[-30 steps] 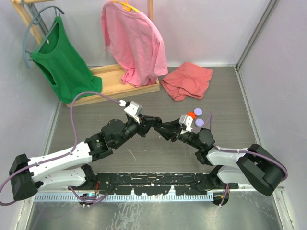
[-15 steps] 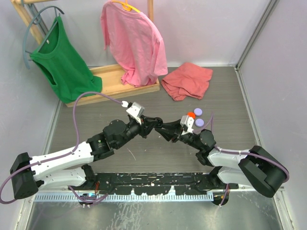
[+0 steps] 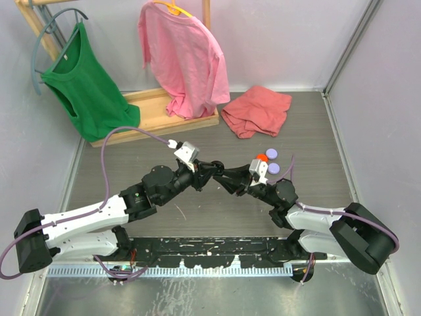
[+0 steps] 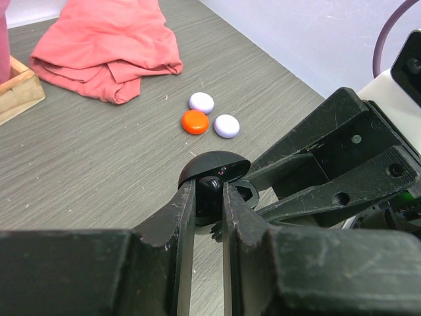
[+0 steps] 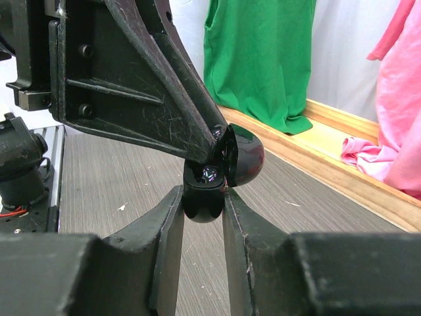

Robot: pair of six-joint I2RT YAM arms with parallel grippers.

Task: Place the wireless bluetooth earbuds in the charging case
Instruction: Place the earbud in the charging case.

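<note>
Earbud (image 4: 210, 185), black, pinched in the closed left gripper (image 4: 208, 195), sits at the mouth of the open-lidded charging case (image 5: 204, 205), itself clamped by the right gripper (image 5: 202, 197) above the table (image 3: 197, 135).

The left arm (image 3: 154, 187) has hardly moved, and its purple cable (image 3: 128, 131) still arches as before. The right arm has settled slightly back toward its own side (elbow and shoulder link both shifted right and down).
</note>
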